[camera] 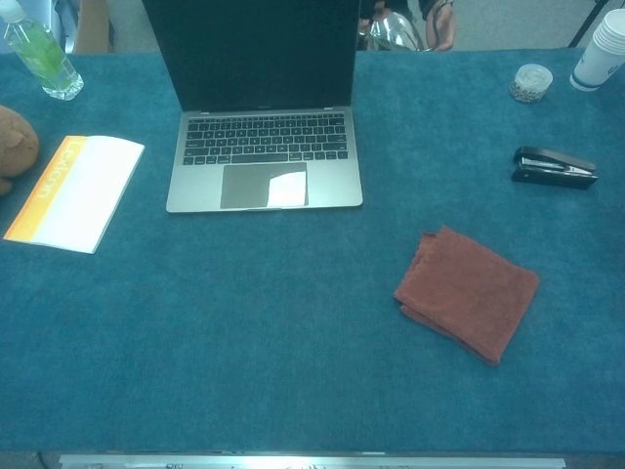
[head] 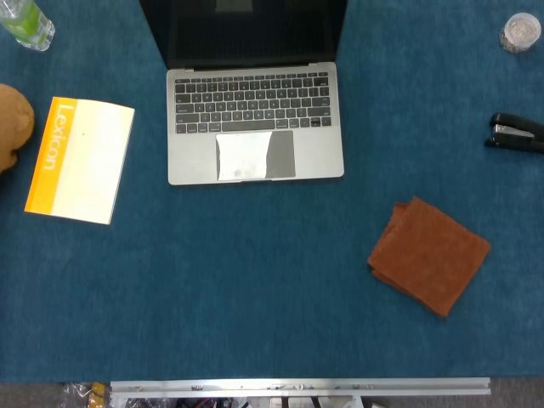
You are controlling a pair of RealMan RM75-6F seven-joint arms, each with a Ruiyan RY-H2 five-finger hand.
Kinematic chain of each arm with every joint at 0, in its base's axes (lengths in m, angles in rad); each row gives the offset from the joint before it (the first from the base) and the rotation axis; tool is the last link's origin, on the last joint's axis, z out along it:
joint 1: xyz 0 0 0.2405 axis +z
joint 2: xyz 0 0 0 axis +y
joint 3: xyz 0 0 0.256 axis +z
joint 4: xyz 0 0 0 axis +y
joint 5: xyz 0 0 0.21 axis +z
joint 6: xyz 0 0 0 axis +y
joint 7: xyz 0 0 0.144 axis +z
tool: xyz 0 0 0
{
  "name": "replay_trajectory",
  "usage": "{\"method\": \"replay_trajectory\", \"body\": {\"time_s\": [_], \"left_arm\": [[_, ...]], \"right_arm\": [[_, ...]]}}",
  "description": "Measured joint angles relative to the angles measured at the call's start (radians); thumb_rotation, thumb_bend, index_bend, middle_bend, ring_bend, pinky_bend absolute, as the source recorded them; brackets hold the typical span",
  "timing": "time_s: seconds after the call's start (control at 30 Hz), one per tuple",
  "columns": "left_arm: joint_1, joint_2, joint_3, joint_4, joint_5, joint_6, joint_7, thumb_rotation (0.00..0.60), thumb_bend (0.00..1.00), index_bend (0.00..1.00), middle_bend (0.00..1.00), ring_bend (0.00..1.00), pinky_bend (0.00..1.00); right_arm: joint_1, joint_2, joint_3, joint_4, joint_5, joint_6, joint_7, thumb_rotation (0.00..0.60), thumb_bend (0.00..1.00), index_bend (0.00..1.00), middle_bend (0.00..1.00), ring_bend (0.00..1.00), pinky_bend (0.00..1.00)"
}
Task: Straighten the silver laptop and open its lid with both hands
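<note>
While the silver laptop (head: 255, 115) sits near the far edge of the blue tabletop (head: 255, 289), its lid stands upright and open, with the dark screen facing the cameras and the keyboard in full view. Its base lies square to the tabletop edge. Neither robot hand appears in the head view or the chest view, so I cannot tell how their fingers are. To the left of the laptop lies a white and orange booklet (head: 79, 159), and beside it a brown plush toy (head: 12, 123) at the frame edge. A green bottle (camera: 41, 54) stands in the far left corner. On the right side lie a rust-brown folded cloth (head: 429, 254) and a black stapler (head: 515, 133), well apart from each other
</note>
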Motion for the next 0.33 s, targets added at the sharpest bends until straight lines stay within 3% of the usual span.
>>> {"method": "replay_trajectory", "body": {"time_s": [0.33], "left_arm": [[0.038,0.005,-0.026,-0.01,0.004,0.005,-0.012,0.6,0.4,0.17,0.13,0.05,0.13]], "right_arm": [[-0.075,0.029,0.005,0.018,-0.002,0.004,0.052,0.6,0.15,0.0,0.12,0.03,0.07]]}}
